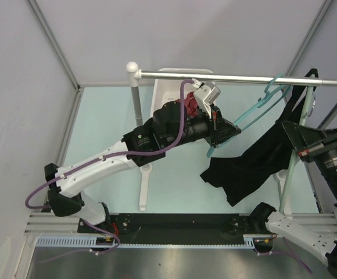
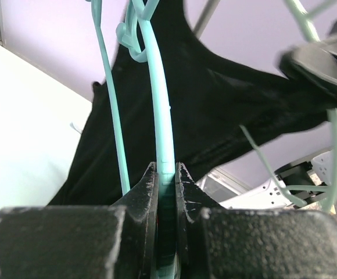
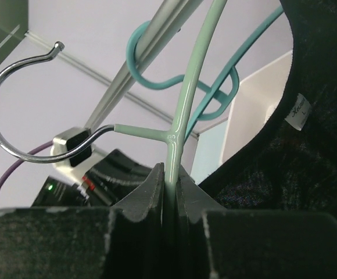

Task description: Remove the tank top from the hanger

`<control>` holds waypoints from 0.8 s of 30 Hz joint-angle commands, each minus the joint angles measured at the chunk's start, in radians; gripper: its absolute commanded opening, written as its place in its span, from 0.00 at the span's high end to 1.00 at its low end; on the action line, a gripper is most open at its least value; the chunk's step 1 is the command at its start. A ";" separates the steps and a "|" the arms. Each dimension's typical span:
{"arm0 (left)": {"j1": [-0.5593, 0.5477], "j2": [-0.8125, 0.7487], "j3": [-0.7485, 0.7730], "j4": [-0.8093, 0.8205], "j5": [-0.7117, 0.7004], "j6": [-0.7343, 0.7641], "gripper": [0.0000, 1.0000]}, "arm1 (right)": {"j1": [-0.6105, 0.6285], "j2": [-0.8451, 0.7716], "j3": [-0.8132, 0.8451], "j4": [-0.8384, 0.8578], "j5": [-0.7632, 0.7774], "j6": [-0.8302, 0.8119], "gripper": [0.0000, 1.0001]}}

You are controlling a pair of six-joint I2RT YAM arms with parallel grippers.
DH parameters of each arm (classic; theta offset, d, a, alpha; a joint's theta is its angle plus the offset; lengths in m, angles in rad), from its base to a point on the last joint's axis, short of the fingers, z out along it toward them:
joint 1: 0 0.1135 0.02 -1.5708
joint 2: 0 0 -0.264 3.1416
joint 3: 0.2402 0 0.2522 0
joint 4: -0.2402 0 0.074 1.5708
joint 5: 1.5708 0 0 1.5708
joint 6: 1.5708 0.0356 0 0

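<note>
Now, left gripper: clamped shut on the teal hanger at its left tip, centre frame; in its wrist view the jaws pinch the bar with no gap.
Right gripper: closed tight on a pale green rod, right of frame, just under the rail.
Tank top: black, draped from the upper right down to lower centre, its hem loose between the two arms.
Hook: teal loop sits over the rail at upper right.
Neck edge: label side lies just right of the right jaws.
Open room: bare table left of the left arm; right side crowded by arm and rail post.
</note>
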 commanded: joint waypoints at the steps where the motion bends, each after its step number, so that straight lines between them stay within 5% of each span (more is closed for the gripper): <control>1: 0.000 0.010 0.011 -0.007 -0.049 -0.022 1.00 | 0.028 -0.060 0.080 -0.078 -0.081 0.012 1.00; 19: -0.012 0.121 0.038 0.049 -0.081 -0.059 1.00 | 0.216 -0.203 0.121 -0.362 -0.366 -0.053 1.00; 24: -0.012 0.118 0.020 0.047 -0.082 -0.062 0.73 | 0.218 -0.246 0.129 -0.364 -0.450 -0.151 1.00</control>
